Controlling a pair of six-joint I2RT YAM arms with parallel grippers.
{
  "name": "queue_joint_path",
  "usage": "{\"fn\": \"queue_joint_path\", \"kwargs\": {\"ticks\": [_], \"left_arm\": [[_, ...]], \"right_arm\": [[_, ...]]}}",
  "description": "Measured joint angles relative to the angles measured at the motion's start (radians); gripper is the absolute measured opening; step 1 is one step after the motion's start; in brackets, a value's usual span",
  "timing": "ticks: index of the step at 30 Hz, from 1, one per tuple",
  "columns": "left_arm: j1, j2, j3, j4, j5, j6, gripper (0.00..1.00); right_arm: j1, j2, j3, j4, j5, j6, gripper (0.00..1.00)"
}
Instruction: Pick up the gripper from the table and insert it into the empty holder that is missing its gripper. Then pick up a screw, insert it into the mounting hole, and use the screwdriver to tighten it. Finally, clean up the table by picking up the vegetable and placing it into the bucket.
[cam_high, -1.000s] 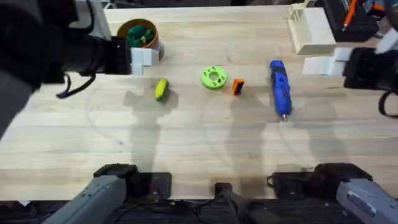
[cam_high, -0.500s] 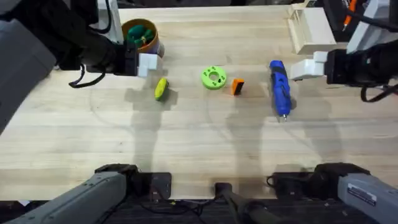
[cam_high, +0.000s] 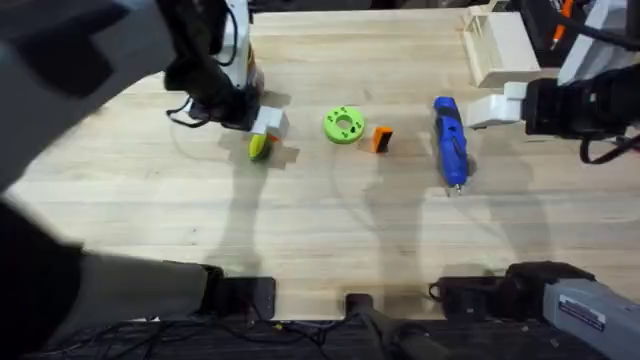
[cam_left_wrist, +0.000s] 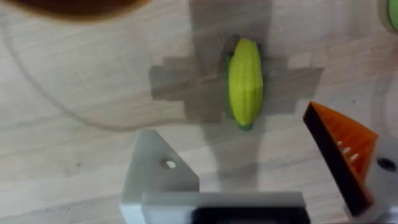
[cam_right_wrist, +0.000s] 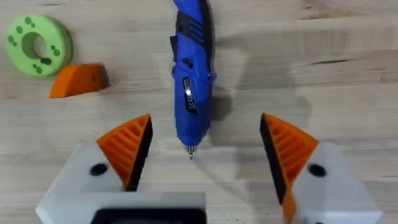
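overhead: the orange gripper lies loose mid-desk beside the screwdriver, so insertion, screwing and cleanup all remain. left wrist: the left claw hangs open and empty over the vegetable, one mount bare. right wrist: the right claw gapes wide, empty, above the screwdriver.

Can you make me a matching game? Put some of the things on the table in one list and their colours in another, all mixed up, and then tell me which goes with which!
Things:
1. the screwdriver
2. the vegetable
3. the gripper lying loose on the table
4. the ring-shaped dish

Colours:
A. bright green
B. yellow with a green end
C. bright blue
D. orange

Right pairs: 1-C, 2-B, 3-D, 4-A.
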Motion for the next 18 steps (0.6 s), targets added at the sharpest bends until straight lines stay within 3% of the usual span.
{"fn": "queue_joint_path", "kwargs": {"ticks": [4,18], "left_arm": [[0.000,0.139,0.033,0.047,0.004,0.016,0.986],[0.002,0.219,0.033,0.053,0.002,0.016,0.948]], "right_arm": [[0.000,0.000,0.000,0.000,0.000,0.000,0.991],[0.000,0.000,0.000,0.000,0.000,0.000,0.990]]}}
